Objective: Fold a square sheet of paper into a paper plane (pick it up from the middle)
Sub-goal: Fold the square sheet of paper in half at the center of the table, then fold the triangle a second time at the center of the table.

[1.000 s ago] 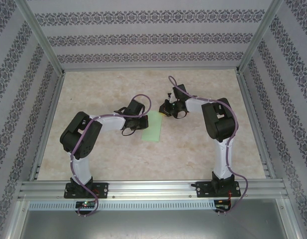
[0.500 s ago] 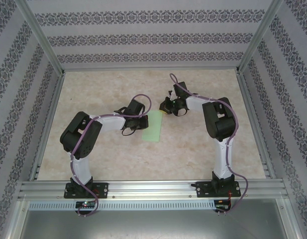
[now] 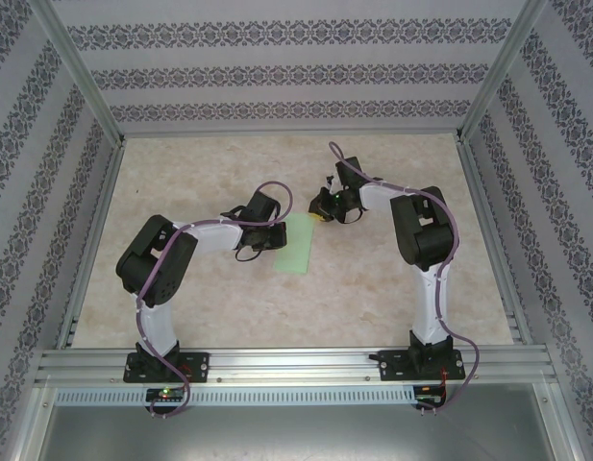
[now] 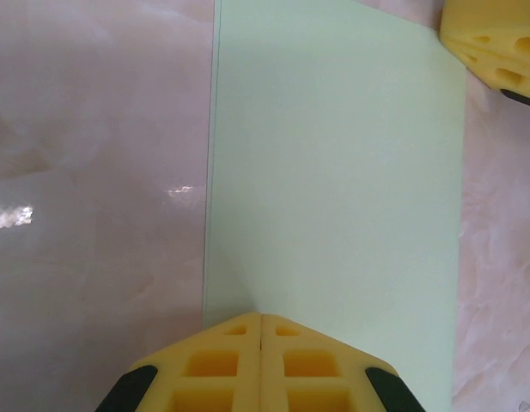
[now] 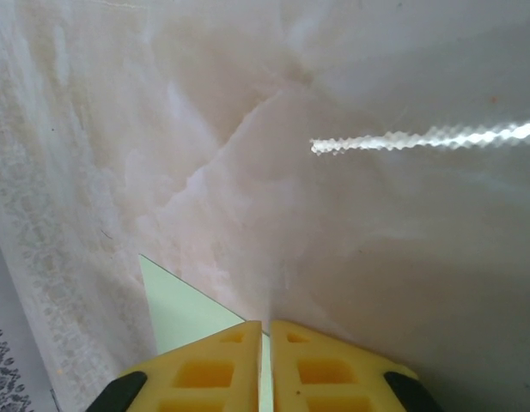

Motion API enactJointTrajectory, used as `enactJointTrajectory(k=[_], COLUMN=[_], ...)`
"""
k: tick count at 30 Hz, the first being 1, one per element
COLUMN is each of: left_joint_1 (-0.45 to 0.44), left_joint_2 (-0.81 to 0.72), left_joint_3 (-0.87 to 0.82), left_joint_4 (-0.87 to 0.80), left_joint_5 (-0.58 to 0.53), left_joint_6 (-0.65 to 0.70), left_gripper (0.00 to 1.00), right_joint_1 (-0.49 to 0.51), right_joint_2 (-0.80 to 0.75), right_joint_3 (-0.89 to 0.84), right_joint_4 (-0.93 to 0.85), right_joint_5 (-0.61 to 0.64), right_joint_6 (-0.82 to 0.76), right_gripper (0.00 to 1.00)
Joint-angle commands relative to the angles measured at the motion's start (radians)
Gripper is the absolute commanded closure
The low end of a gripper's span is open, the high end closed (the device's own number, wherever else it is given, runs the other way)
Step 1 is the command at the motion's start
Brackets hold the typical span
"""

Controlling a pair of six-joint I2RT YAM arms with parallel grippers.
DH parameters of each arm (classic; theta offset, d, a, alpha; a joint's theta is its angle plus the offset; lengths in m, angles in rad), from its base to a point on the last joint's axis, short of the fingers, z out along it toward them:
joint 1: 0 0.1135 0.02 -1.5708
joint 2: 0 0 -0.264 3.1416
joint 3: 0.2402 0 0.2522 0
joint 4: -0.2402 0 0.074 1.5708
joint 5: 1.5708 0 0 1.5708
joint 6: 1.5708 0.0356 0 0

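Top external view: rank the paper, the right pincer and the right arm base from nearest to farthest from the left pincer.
1. Paper: mid-table, right at the tip of the left pincer.
2. Right pincer: across the paper, at its far right corner.
3. Right arm base: on the near rail, at the right.

Paper sheet [image 4: 333, 172]: plain pale green. Table [image 3: 229, 307]: beige marbling. Left gripper's fingers [image 4: 239, 369]: yellow. Walls [image 3: 277, 72]: purple-grey floral bands.
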Motion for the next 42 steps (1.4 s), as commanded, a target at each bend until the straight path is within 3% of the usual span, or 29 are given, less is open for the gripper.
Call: enactJointTrajectory(k=[1, 3, 10, 14, 19, 27, 42], left_joint_1=[-0.011, -0.010, -0.010, 0.006, 0.041, 0.085, 0.088], left_joint_2=[0.005, -0.023, -0.173, -0.235, -0.255, -0.211, -0.184], left_joint_3=[0.012, 0.029, 0.060, 0.026, -0.051, -0.097, -0.083], left_joint_4=[-0.085, -0.085, -0.107, -0.125, -0.072, 0.037, 0.005], left_joint_5=[0.018, 0.022, -0.028, -0.078, -0.007, 0.117, 0.109], left_joint_6=[-0.002, -0.012, -0.024, -0.022, -0.063, -0.124, -0.104], left_gripper=[1.00, 0.96, 0.66, 0.62, 0.53, 0.54, 0.55], right_joint_1=[-0.009, -0.007, 0.027, 0.069, 0.145, 0.174, 0.204], right_joint_2=[-0.088, -0.136, -0.274, -0.302, -0.302, -0.284, -0.251], right_joint_3=[0.061, 0.050, -0.108, -0.178, -0.205, -0.225, -0.271], right_joint_4=[-0.105, -0.124, -0.095, -0.056, -0.063, -0.077, -0.015], right_joint_5=[0.052, 0.080, 0.169, 0.154, 0.186, 0.229, 0.189], right_joint_6=[-0.055, -0.070, -0.056, -0.018, -0.003, 0.011, 0.043], right_gripper=[0.84, 0.80, 0.77, 0.73, 0.65, 0.60, 0.57])
